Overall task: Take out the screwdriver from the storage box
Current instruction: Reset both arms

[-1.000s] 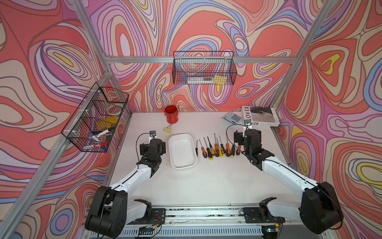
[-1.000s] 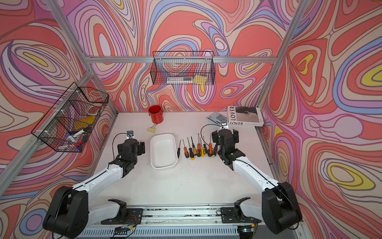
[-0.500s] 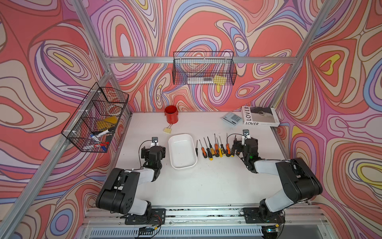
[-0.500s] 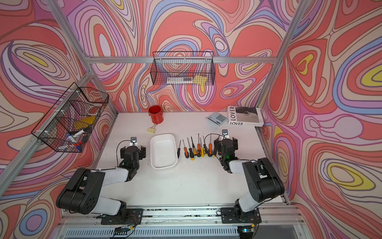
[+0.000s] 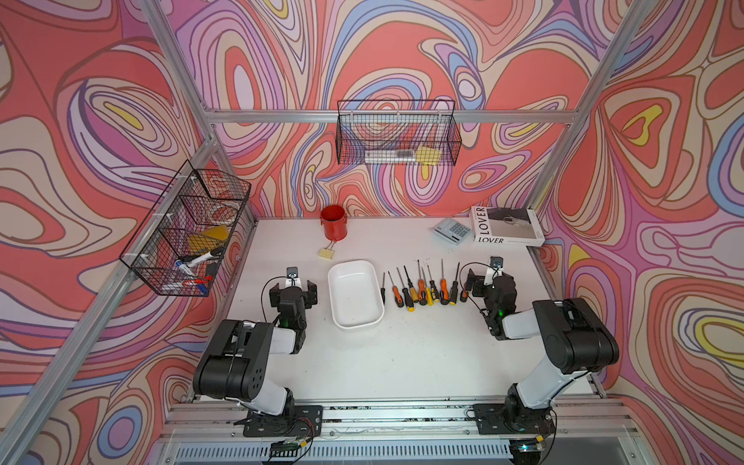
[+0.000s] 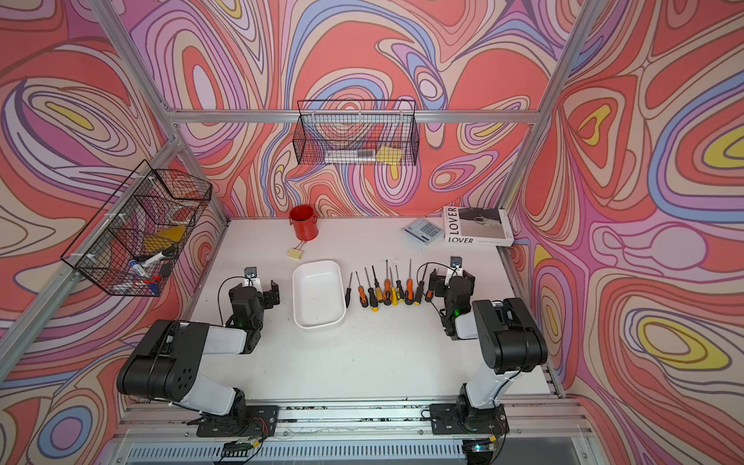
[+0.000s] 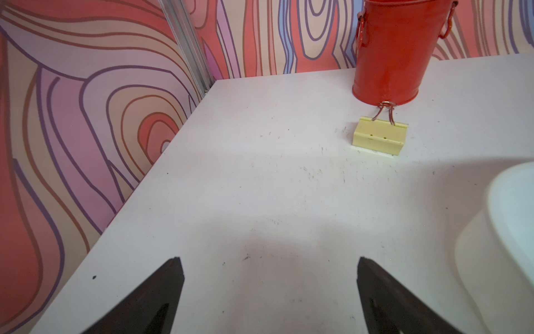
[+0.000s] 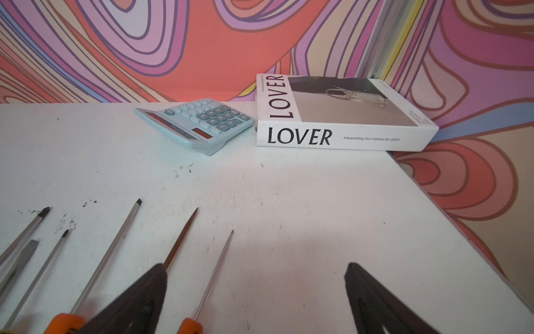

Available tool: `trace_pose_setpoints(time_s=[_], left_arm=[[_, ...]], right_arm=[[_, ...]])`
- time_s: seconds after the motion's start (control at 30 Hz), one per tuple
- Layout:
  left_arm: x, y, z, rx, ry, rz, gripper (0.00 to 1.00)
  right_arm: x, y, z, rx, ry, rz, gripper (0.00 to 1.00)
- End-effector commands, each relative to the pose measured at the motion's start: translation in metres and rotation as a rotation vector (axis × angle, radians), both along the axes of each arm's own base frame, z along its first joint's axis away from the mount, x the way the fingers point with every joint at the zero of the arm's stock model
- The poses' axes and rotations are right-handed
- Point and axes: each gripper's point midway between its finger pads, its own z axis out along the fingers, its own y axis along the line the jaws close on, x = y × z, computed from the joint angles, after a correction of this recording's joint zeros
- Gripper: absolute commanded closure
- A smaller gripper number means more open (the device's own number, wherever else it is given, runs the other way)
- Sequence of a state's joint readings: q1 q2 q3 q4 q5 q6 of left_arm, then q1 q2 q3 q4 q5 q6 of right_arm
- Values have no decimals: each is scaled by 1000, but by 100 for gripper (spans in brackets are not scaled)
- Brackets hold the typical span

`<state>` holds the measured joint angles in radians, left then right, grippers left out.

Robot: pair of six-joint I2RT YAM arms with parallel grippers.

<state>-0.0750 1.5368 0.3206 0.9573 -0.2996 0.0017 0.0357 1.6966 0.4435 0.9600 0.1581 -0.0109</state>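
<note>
White plastic, storage box (image 5: 354, 296): shallow tub with rounded corners and smooth glossy walls, mid-bench. It is blurred and cut off by the frame edge in the left wrist view.
Screwdrivers (image 5: 420, 288): row lying on the bench (image 5: 402, 362) at 3 o'clock of the box, outside it. Thin steel shafts; orange, black and yellow handles; tips toward 12 o'clock.
Left pincer (image 7: 268, 261): spread wide, holding nothing, at 9 o'clock of the box. Fingers are matte black wedges.
Right pincer (image 8: 256, 266): spread wide, nothing pinched, at 3 o'clock of the row. One thin shaft shows within the gap.
Hidden: in the right wrist view the handles are cut by the frame and one finger covers part of a shaft.
Wire basket (image 5: 185, 233): on the 9 o'clock wall; contents partly lost behind the mesh.
</note>
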Motion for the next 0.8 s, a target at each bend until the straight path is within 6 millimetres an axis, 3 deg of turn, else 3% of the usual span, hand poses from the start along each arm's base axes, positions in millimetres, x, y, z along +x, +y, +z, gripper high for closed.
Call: trace_pose_setpoints(time_s=[0.0,0.77], left_arm=[[10,-3,5,-57,-8,-17,1],[11,-2,4,-52,-9,-14,1]], right_arm=[[7,4,5,50,-13,33,2],[7,3,6,48,-21,30,2]])
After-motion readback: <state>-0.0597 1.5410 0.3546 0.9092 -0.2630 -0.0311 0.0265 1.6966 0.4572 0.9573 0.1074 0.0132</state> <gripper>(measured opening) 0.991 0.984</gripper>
